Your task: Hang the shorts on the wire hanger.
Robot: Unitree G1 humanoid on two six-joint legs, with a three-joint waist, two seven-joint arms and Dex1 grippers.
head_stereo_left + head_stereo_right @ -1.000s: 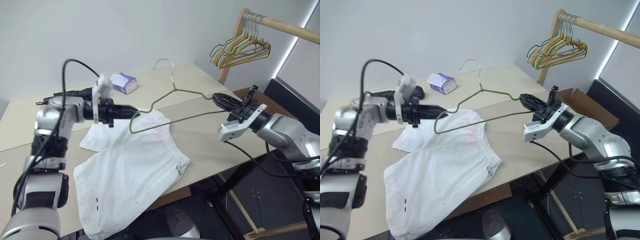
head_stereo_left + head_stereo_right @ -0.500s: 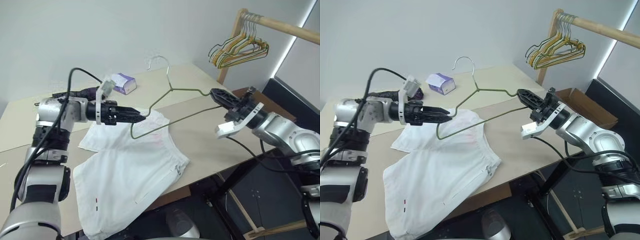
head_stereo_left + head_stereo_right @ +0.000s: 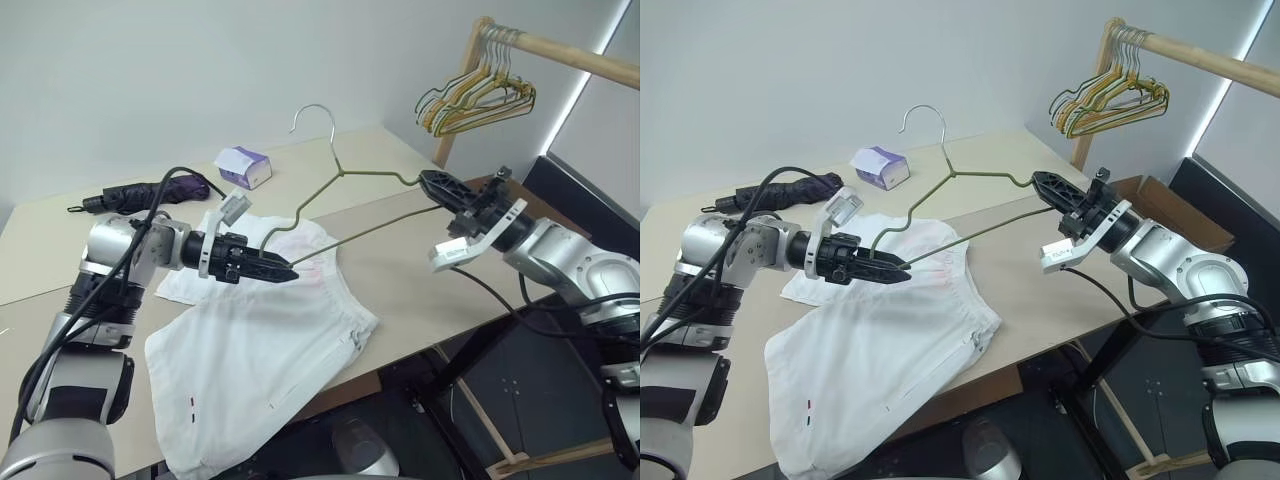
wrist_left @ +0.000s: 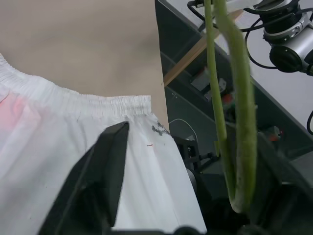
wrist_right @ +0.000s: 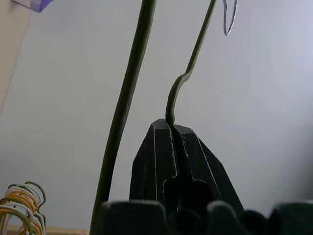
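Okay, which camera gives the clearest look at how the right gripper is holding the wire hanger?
The right wrist view: the right gripper has its fingers shut on the wire hanger, the wire pinched between the tips. The eye views show the whole hanger held up over the shorts, its grip small. The left wrist view shows its other corner.

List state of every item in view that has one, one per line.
Thin grey-green wire hanger: held in the air over the table, tilted, hook up.
White cloth shorts: lying flat on the beige table, not on the hanger.
Right gripper: shut on the hanger's corner.
Left gripper: at the hanger's other corner, grip unclear.
Dark purple umbrella: folded, lying flat.
Yellow and green hangers: hanging on the wooden rail.
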